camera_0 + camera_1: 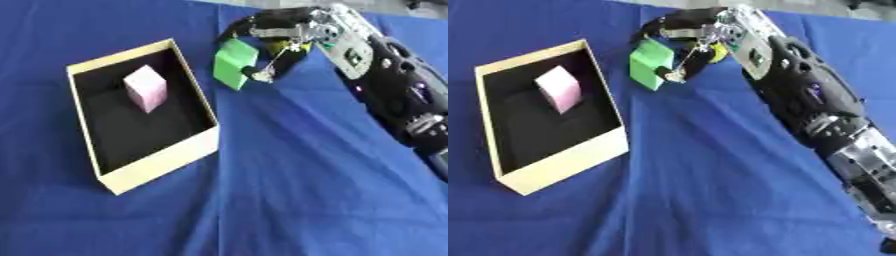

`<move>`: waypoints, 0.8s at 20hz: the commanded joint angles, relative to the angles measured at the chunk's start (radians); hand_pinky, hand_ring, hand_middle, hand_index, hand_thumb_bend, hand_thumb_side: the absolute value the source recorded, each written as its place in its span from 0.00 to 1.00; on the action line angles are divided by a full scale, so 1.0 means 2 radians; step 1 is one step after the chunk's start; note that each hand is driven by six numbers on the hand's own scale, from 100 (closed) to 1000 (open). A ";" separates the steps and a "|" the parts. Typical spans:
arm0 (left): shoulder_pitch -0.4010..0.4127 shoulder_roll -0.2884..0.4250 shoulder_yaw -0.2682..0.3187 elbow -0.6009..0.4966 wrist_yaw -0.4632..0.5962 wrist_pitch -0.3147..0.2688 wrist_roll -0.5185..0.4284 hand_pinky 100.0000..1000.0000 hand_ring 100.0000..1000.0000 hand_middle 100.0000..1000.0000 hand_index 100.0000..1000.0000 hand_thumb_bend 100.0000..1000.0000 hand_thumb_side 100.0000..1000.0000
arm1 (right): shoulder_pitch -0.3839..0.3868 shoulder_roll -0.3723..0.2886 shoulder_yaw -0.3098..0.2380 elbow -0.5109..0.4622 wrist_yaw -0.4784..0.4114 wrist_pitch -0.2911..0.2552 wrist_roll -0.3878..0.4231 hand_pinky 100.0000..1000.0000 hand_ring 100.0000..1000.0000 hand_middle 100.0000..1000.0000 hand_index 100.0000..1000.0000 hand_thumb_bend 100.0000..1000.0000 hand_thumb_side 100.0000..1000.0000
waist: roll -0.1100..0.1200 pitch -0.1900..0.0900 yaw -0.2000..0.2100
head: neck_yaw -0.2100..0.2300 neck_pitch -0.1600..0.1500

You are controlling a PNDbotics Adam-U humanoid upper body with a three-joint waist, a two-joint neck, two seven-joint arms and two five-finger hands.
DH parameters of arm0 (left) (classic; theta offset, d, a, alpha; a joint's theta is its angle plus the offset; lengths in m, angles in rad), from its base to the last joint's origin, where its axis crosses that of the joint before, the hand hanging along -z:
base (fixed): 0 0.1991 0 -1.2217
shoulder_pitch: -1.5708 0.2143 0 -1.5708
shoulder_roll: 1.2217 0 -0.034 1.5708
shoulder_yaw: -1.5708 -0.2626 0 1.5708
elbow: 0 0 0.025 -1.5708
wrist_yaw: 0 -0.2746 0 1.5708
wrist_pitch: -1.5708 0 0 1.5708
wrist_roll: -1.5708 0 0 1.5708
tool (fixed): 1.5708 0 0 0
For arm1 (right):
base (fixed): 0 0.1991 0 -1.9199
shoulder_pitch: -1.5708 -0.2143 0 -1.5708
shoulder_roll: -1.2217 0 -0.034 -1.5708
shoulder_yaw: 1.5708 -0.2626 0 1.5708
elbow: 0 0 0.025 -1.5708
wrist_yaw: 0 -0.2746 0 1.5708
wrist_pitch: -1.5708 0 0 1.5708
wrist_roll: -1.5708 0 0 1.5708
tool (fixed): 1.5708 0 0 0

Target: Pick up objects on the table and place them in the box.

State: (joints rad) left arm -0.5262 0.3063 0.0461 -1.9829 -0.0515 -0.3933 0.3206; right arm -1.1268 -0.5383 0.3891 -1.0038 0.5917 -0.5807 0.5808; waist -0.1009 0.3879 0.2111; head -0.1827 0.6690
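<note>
A green block (233,64) sits at the far middle of the blue cloth, just right of the box's far corner. My right hand (278,31) reaches in from the right, its fingers and thumb open round the block. A pink cube (145,88) lies inside the cream box (166,162), which has a black lining and stands at the left. Something small and yellow (720,51) shows behind the hand's fingers. My left hand does not show in either view.
My right forearm (815,110) crosses the right side of the cloth from the lower right to the far middle. Blue cloth (289,200) covers the table, bare in front and to the right of the box.
</note>
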 commanded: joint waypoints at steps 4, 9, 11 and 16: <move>-0.002 0.012 -0.001 -0.009 0.002 0.002 -0.001 0.68 0.83 0.76 0.79 0.08 0.59 | -0.018 -0.011 0.006 0.006 0.022 -0.163 0.163 0.92 0.96 0.90 0.98 0.34 0.06 | 0.001 -0.015 -0.001 | 0.002 0.000; -0.002 0.012 -0.001 -0.009 0.004 0.002 -0.002 0.68 0.83 0.76 0.79 0.08 0.60 | -0.020 -0.007 0.009 0.017 0.039 -0.163 0.163 0.91 0.95 0.90 0.98 0.33 0.02 | -0.001 -0.015 -0.002 | 0.001 -0.001; -0.003 0.011 -0.001 -0.009 0.005 0.003 -0.002 0.68 0.83 0.76 0.79 0.08 0.60 | -0.020 -0.006 0.008 0.017 0.039 -0.163 0.163 0.91 0.95 0.88 0.98 0.33 0.01 | -0.001 -0.015 -0.001 | 0.001 -0.001; -0.004 0.009 -0.002 -0.009 0.007 0.003 -0.004 0.68 0.83 0.76 0.79 0.08 0.60 | -0.022 -0.001 0.005 0.014 0.034 -0.163 0.163 0.90 0.93 0.83 0.95 0.31 0.00 | 0.000 -0.014 -0.001 | 0.000 -0.002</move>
State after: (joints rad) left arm -0.5222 0.3069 0.0414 -1.9829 -0.0445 -0.3882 0.3159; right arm -1.1449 -0.5288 0.4075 -0.9682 0.6612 -0.5806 0.5809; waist -0.1075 0.3858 0.2097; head -0.1803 0.6692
